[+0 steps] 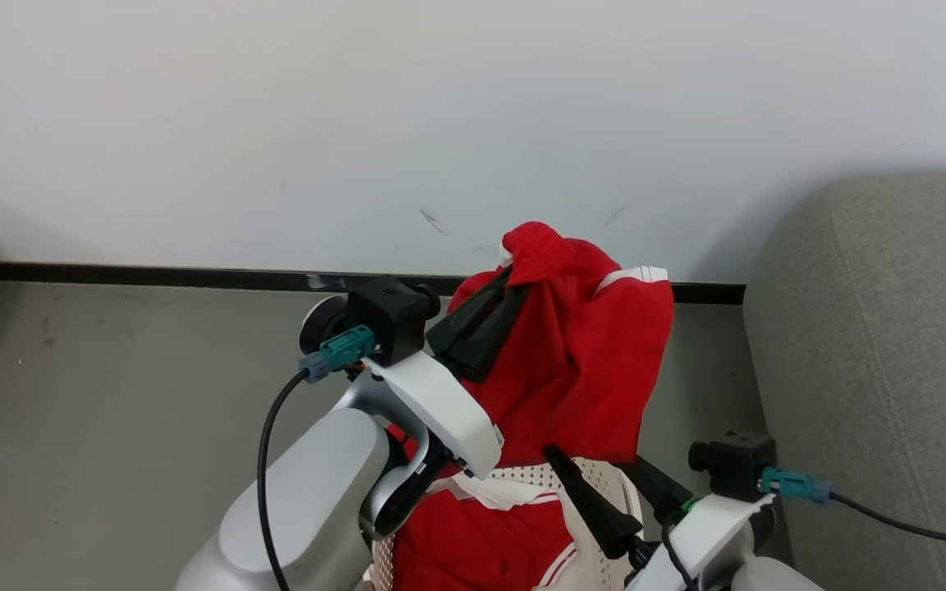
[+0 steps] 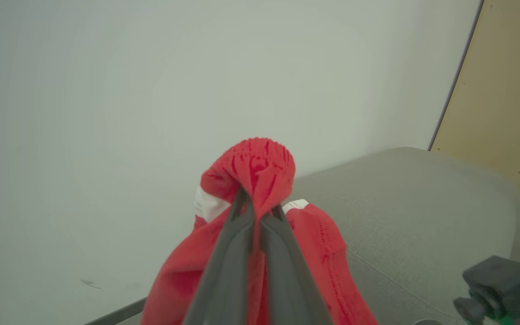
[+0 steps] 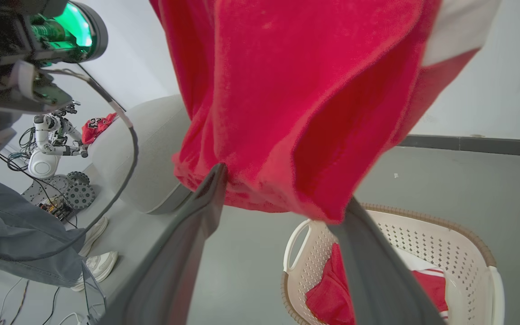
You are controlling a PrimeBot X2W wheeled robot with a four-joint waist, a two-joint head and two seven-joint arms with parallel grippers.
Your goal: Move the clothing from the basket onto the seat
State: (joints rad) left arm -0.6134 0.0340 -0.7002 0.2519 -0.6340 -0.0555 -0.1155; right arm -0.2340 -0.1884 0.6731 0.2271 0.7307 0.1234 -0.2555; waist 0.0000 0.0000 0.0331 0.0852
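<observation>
My left gripper is shut on a bunch of a red garment and holds it high; the cloth with its white trim hangs down over the basket. More red clothing lies inside the cream perforated basket. My right gripper stands open just under the hanging garment's lower edge, its fingers spread wide below the cloth. The grey seat lies to the right.
A white wall with a dark baseboard runs behind, above grey floor. In the right wrist view a person's legs and white shoes stand by the seat's corner, with another robot and a red garment farther off.
</observation>
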